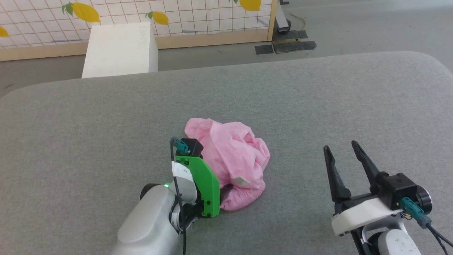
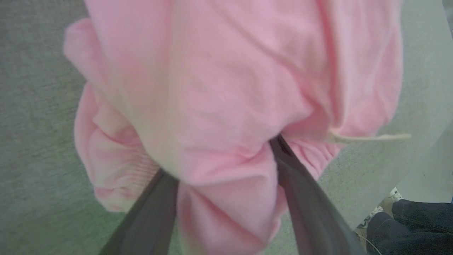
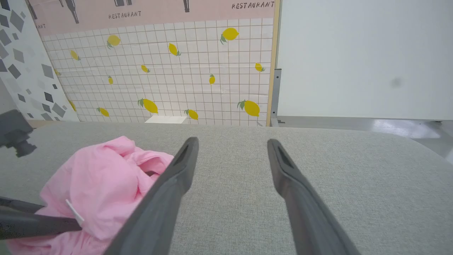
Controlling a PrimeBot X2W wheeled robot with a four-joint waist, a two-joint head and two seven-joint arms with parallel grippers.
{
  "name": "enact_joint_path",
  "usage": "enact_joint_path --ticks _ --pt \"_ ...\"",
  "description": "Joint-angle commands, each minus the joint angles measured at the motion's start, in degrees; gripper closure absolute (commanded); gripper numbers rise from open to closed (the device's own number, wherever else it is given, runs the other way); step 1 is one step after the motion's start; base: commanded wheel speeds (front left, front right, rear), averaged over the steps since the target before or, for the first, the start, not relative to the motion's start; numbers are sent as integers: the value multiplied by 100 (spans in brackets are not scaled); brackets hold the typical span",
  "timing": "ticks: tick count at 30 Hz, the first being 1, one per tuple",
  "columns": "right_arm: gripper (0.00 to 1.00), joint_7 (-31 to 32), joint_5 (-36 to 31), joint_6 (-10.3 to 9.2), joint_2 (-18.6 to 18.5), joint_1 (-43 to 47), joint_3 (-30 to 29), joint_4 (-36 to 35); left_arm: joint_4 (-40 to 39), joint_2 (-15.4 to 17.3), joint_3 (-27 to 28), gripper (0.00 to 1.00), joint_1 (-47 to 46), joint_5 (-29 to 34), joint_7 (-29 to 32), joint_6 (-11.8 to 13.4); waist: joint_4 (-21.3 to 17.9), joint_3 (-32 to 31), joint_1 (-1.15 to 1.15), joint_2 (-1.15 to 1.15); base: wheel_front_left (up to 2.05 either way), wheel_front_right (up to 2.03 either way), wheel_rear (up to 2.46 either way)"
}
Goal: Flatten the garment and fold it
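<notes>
- At the middle of the grey table point(image 1: 106, 117), you have the garment point(image 1: 233, 152) lying as a crumpled pink heap, neither flattened nor folded.
- Its gathered waistband point(image 1: 244, 200) sits at the heap's 6 o'clock edge, with the small white label point(image 1: 241, 181) just above it.
- Your left gripper point(image 2: 221, 157) enters the heap from 7 o'clock. It is released, fingers spread, and a bulge of pink cloth lies between them, touching both.
- Your right gripper point(image 1: 339, 144) is at 4 o'clock from the heap, well apart from it, with its fingers parted above the table.
- Beyond the table's far edge, at 11 o'clock, a white box point(image 1: 120, 49) stands before a lemon-printed wall panel point(image 1: 212, 17).
- Past the table's edge, the left wrist view shows you a person's dark trouser leg point(image 2: 417, 219) and pale shoe point(image 2: 391, 196).
</notes>
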Motion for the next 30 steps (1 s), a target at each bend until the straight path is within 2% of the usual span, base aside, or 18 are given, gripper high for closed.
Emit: enact_joint_path --ticks 1,6,12,18,23,30 --pt "0 16 35 -9 0 73 -4 -19 -34 3 26 0 94 -19 -40 45 57 -10 0 -1 0 0 0" --pt "0 49 9 -9 0 111 4 -31 -517 70 310 0 254 -89 -668 102 200 -71 0 -1 0 0 0" --pt "0 92 -48 -9 0 151 -6 -76 -1473 271 904 0 624 253 -2710 234 423 -124 0 -1 0 0 0" --pt "0 152 -120 -9 0 173 75 -165 -1807 549 1244 0 1204 767 -4402 404 622 -125 0 -1 0 0 0" --pt "0 317 -256 -9 0 138 292 -247 -1984 649 1483 0 1667 1021 -4856 438 764 -67 0 -1 0 0 0" --pt "0 1395 -466 -9 -10 -84 1183 -122 -2489 393 2076 0 2137 1406 -4898 375 989 109 0 -1 0 0 0"
